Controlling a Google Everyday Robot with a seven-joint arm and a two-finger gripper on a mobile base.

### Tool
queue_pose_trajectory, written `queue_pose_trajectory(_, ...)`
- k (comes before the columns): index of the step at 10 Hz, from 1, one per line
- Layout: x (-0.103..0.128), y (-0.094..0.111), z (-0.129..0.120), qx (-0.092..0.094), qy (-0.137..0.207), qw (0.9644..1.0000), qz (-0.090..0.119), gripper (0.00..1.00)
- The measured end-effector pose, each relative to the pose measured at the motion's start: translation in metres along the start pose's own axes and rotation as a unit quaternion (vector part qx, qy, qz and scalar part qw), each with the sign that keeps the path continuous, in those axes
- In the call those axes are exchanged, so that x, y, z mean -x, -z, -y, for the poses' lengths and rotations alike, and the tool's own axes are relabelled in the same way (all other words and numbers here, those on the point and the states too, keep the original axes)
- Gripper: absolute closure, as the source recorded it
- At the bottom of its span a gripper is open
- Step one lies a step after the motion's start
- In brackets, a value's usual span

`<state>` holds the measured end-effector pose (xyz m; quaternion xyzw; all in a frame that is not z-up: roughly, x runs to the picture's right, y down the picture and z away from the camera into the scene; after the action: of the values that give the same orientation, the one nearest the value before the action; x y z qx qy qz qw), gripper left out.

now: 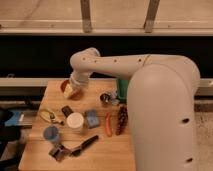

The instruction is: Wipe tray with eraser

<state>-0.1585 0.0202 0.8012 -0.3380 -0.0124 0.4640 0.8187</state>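
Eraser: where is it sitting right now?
In the camera view the eraser lies left of centre in the orange-red bowl; the gripper hangs over it.

The desk (107,152) looked like pale, matt wood. The arm (150,80) had a smooth cream plastic shell with a soft sheen. Its pincer (75,92) hung at the glossy orange-red bowl (64,87) near the far left corner. The eraser (66,111) looked pale yellow-white and the tray (121,88) green plastic.

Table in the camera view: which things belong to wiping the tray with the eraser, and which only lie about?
For the job: tray, mostly hidden behind the arm; eraser; gripper, at the orange bowl.
Lying about: orange bowl, white cup, light-blue block, blue cup, black-handled tool.
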Motion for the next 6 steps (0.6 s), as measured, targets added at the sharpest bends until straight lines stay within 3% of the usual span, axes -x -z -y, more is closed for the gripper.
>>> queue_pose_trajectory(3, -0.010, -0.056, -0.005, 0.033, -0.001, 0.9984, -0.046, 0.20)
queue_pose_trajectory(6, -0.032, -0.093, -0.017, 0.063, -0.013, 0.9940, -0.089, 0.20)
